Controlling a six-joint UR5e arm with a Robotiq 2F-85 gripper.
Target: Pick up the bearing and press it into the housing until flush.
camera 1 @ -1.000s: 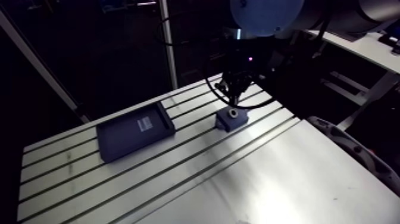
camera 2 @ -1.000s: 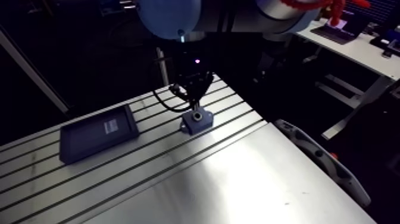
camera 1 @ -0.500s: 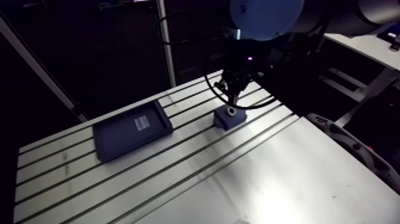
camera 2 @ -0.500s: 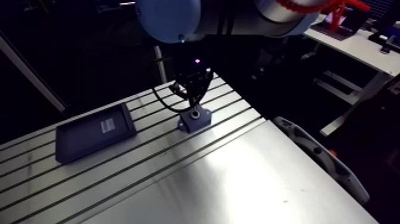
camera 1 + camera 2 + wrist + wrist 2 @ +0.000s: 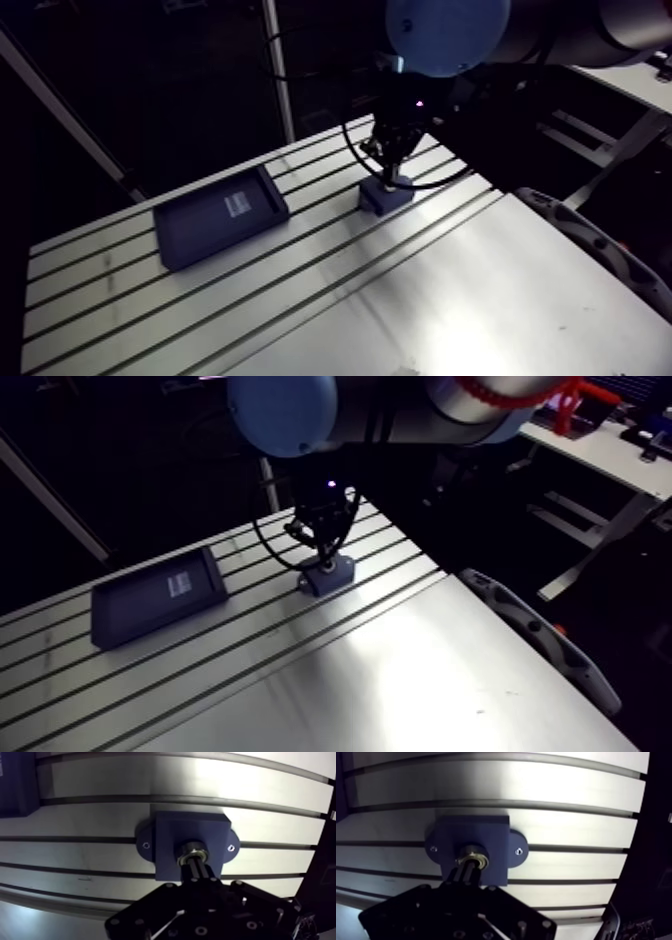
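Near rim of the bearing (image 5: 192, 847) behind the hand (image 5: 194, 866); dark tray (image 5: 12, 782) half out of view.

Arm (image 5: 400, 416) reaches down; hand (image 5: 194, 862) points downward, closed.

housing (image 5: 190, 827) blue | bearing (image 5: 192, 848) silvery | table (image 5: 100, 777) silver, dark-slotted | tray (image 5: 200, 228) dark blue

So the housing (image 5: 386, 193) sat on the slotted table (image 5: 120, 300), towards its far edge. The tray (image 5: 220, 217) lay well apart from it, further along the same slots, off to the left in the arm view. The bearing (image 5: 192, 850) was in the middle of the housing's top face, between two screw holes (image 5: 145, 845). The gripper (image 5: 196, 866) hung directly over it, with its fingers down on the bearing.
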